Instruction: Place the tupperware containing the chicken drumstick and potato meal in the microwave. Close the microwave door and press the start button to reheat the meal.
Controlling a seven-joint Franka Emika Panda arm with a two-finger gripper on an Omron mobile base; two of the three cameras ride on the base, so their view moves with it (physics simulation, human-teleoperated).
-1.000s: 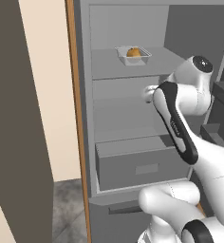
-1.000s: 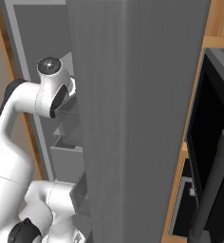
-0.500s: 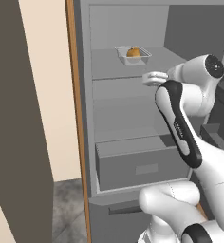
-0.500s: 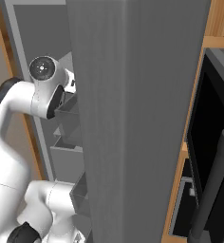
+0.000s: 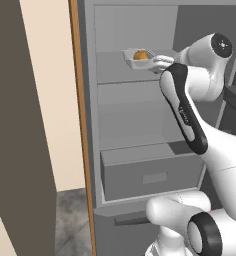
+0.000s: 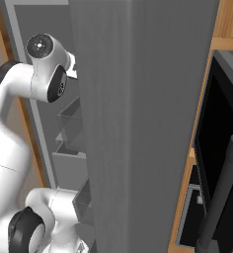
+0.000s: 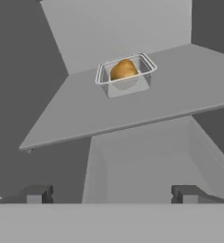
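Observation:
The tupperware (image 5: 138,56) stands on the upper shelf (image 5: 115,72) of an open grey fridge, and golden-brown food (image 5: 140,54) shows inside it. In the hand view the tupperware (image 7: 126,76) sits ahead near the back of that shelf (image 7: 85,118), with a rounded orange-brown lump (image 7: 123,70) in it. My gripper (image 5: 154,63) is at shelf height still short of the container. It is open in the hand view (image 7: 111,194), with the fingertips (image 7: 38,193) wide apart, nothing between them and a gap to the container. I cannot tell whether the microwave is in view.
A grey drawer (image 5: 150,172) juts out low in the fridge. The fridge door (image 6: 138,123) stands edge-on in the right base view and hides the hand. A black-fronted appliance (image 6: 212,148) with a grey bar handle (image 6: 224,192) sits at right in wooden cabinetry.
The arm has risen and reached forward. The hand has moved up from the middle shelf level to the upper shelf, still short of the tupperware. The jaws have stayed open.

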